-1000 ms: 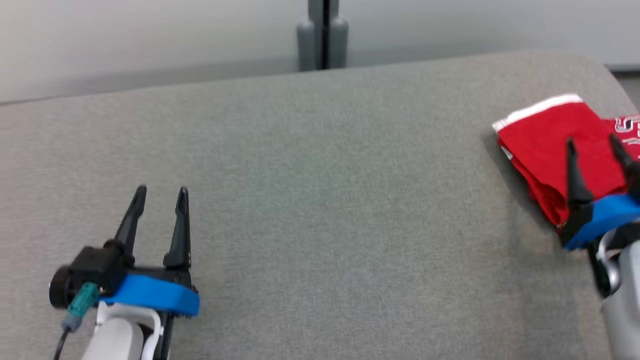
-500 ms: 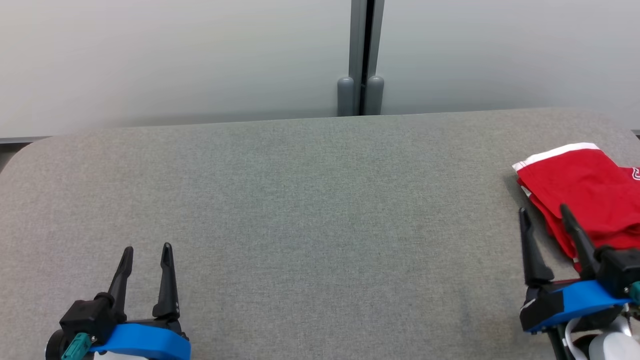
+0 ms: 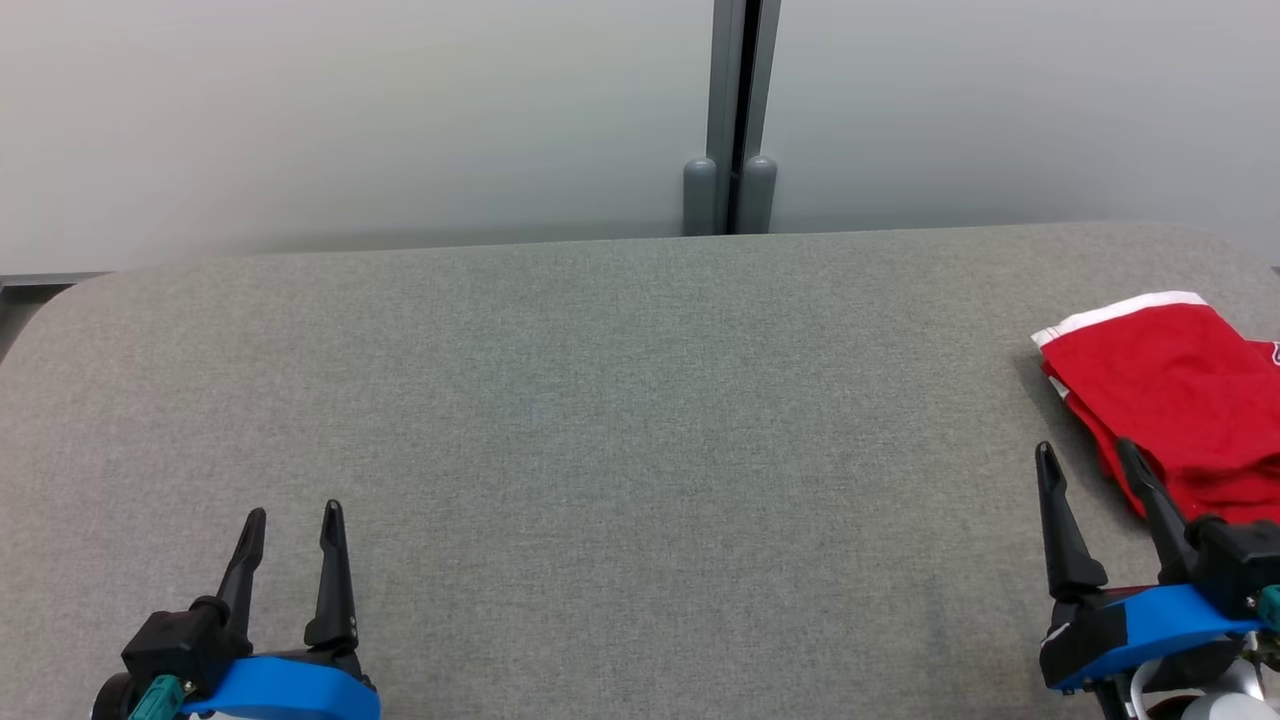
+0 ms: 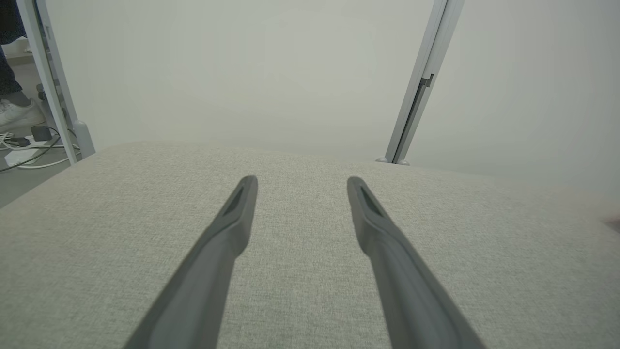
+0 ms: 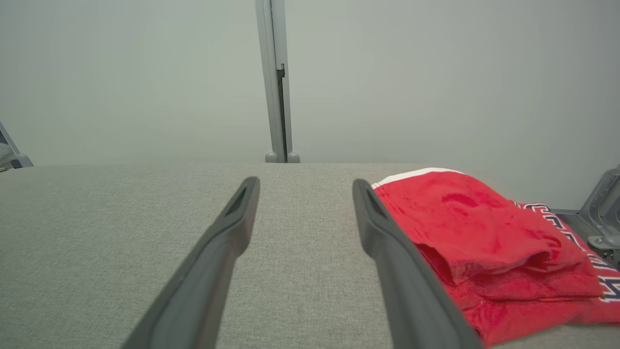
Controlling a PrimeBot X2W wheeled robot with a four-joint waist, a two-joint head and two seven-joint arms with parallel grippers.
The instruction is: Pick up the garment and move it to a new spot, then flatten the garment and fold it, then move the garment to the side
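Note:
A folded red garment (image 3: 1170, 390) with a white band and dark lettering lies at the right end of the grey fabric table (image 3: 620, 400); in the right wrist view the garment (image 5: 484, 242) sits just right of my fingers. My right gripper (image 3: 1088, 460) stands open near the front right, its tips just left of the garment's near edge, nothing between them; the right gripper (image 5: 305, 186) looks along the bare cloth. At the front left my left gripper (image 3: 293, 518) is open and empty over the bare table, as the left gripper (image 4: 300, 184) also shows in its wrist view.
A pale partition wall with a grey post (image 3: 732, 115) runs behind the table's far edge. In the left wrist view, cables and a person's shoe (image 4: 14, 114) are on the floor past the table's left end. A grey metal bracket (image 5: 603, 208) sits beyond the garment.
The head camera has tilted up and swung, so the whole view has shifted. My right gripper has drawn back off the garment toward the front edge; both grippers stay open.

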